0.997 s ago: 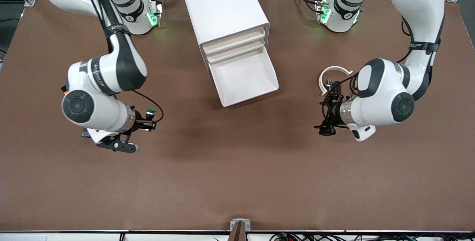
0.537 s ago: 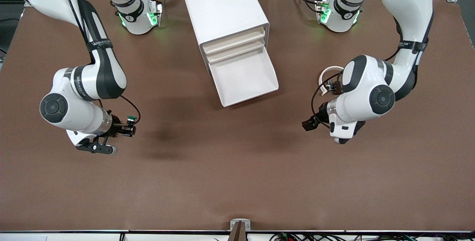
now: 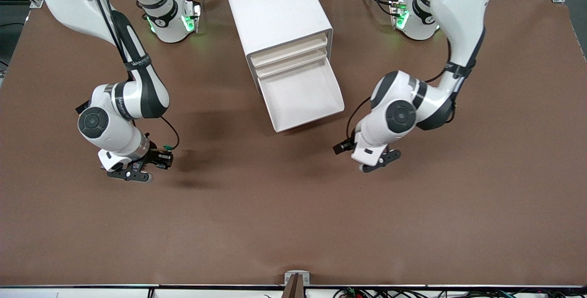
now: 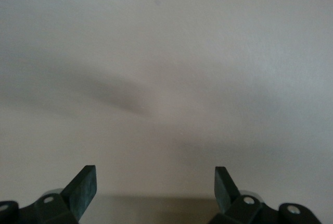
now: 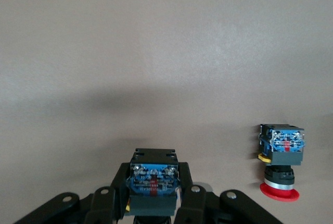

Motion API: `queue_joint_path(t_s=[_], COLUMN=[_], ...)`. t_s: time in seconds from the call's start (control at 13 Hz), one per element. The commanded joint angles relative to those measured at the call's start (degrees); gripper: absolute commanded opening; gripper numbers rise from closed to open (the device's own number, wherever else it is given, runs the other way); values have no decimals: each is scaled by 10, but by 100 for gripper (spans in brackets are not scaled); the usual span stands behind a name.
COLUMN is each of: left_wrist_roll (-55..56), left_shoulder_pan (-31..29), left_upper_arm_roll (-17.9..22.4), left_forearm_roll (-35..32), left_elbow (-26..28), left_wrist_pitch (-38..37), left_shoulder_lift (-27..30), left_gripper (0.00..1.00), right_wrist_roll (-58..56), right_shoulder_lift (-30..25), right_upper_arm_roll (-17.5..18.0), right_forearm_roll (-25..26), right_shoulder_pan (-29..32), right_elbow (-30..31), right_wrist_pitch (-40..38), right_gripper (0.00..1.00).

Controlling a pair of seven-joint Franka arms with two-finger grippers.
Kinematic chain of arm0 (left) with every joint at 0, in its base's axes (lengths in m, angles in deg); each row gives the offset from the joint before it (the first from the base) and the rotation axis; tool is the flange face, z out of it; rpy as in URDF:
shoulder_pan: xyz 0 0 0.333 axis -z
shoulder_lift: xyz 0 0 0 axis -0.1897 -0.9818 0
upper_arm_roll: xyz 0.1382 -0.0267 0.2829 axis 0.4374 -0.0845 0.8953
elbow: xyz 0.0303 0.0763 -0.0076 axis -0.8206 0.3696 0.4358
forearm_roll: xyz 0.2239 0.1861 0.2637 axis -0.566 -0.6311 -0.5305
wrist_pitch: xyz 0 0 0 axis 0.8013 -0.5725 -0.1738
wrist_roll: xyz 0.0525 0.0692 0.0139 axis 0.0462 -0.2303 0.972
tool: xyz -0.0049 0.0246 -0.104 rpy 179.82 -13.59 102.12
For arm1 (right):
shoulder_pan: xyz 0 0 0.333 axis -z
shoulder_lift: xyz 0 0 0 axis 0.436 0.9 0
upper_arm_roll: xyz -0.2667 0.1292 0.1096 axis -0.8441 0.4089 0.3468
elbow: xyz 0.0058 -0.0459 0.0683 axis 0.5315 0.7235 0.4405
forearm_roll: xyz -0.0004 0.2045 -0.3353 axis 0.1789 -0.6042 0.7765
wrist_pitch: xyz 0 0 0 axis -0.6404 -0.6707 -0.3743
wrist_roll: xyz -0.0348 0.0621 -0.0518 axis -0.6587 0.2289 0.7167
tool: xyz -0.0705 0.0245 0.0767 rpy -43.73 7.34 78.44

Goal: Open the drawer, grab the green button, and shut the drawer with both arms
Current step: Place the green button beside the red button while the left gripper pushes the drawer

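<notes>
— Drawer (image 3: 300, 96) status?
— Bottom one of the cabinet (image 3: 275, 9), pulled out, tray looks bare. The two above it are shut.
— Button?
— Button (image 5: 153, 182) is in the right gripper (image 5: 154, 203), pinched by its blue-and-black body between the fingers. Cap can't be made out from the wrist view.
— Where's that gripper?
— Low over the table (image 3: 293, 206), toward the right arm's end, well apart from the cabinet.
— Anything near it?
— Red-capped button (image 5: 281, 166), lying on its side on the table, near the gripper, not touching it.
— Left gripper?
— Left gripper (image 4: 156, 182) has fingers spread wide, nothing between them. It hangs over bare table toward the left arm's end of the drawer front, apart from the drawer.
— Contact with the drawer?
— None, from either arm.
</notes>
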Motion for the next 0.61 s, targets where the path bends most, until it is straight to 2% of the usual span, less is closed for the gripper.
queue_joint_path(t_s=[0.0, 0.23, 0.54], left_wrist_roll=[16, 79, 106], left_shoulder_pan=[38, 75, 112], left_upper_arm_roll=[8, 8, 7], left_forearm_roll=[-30, -59, -59], left_elbow=[-22, -21, -20], left_wrist_pitch=[14, 14, 13], left_shoulder_lift=[-28, -35, -35], left_gripper=[100, 100, 100], right_wrist_roll=[-2, -2, -2], right_shoulder_lift=[11, 43, 57], right_upper_arm_roll=[5, -3, -8], right_forearm_roll=[16, 43, 59], right_shoulder_pan=[12, 16, 17], right_elbow=[7, 18, 20], right_wrist_pitch=[19, 69, 74], right_gripper=[0, 0, 0])
